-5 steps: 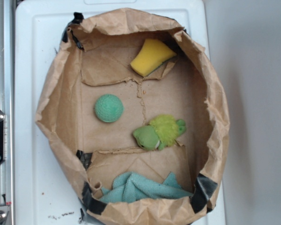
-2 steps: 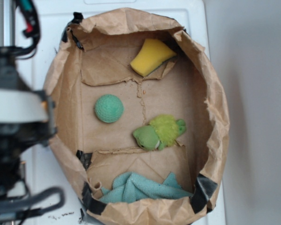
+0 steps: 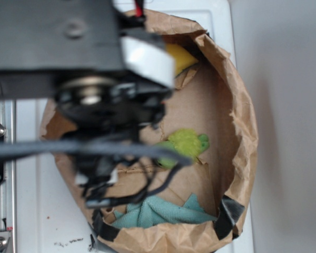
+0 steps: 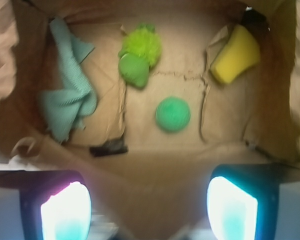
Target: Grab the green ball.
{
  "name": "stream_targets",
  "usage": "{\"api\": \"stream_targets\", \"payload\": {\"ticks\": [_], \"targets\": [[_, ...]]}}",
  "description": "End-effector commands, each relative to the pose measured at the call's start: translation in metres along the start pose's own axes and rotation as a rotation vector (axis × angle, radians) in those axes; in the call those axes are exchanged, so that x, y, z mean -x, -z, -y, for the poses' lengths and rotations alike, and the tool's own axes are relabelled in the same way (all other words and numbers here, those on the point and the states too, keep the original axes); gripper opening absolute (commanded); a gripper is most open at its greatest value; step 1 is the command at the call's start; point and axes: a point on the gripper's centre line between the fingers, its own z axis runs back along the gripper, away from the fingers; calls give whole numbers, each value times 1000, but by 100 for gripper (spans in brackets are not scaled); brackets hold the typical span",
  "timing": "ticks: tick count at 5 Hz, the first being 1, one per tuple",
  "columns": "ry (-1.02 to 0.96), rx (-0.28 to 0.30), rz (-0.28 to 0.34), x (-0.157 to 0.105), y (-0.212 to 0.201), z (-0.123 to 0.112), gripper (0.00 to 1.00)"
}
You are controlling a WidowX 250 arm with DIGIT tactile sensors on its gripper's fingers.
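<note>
The green ball (image 4: 173, 114) lies on the floor of the brown paper bag (image 4: 155, 160), near the middle of the wrist view. In the exterior view the arm covers it. My gripper (image 4: 149, 210) hangs high over the bag's near wall, open, with nothing between its two glowing fingers (image 4: 65, 212). The ball sits well beyond the fingertips, slightly right of their midline. In the exterior view my blurred black arm (image 3: 95, 89) fills the upper left and spreads over the bag's left half.
A fuzzy lime-green plush toy (image 4: 137, 55) lies just beyond the ball. A yellow sponge (image 4: 235, 55) rests at the bag's right, a teal cloth (image 4: 65, 95) at its left. The bag's crumpled walls (image 3: 242, 121) ring everything. A white surface (image 3: 37, 211) lies under the bag.
The arm has swung in from the left edge and now hangs over the bag, hiding the ball in the exterior view. The ball, toy, sponge and cloth have not moved.
</note>
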Motion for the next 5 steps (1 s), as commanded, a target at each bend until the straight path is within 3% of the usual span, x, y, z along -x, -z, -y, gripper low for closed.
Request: {"api": "stream_targets", "payload": {"ticks": [1, 3, 4, 5], "targets": [[137, 61, 55, -23, 17, -8, 100], [199, 44, -19, -27, 56, -12, 100], [240, 3, -34, -23, 70, -6, 100], [240, 3, -34, -23, 70, -6, 100]]}}
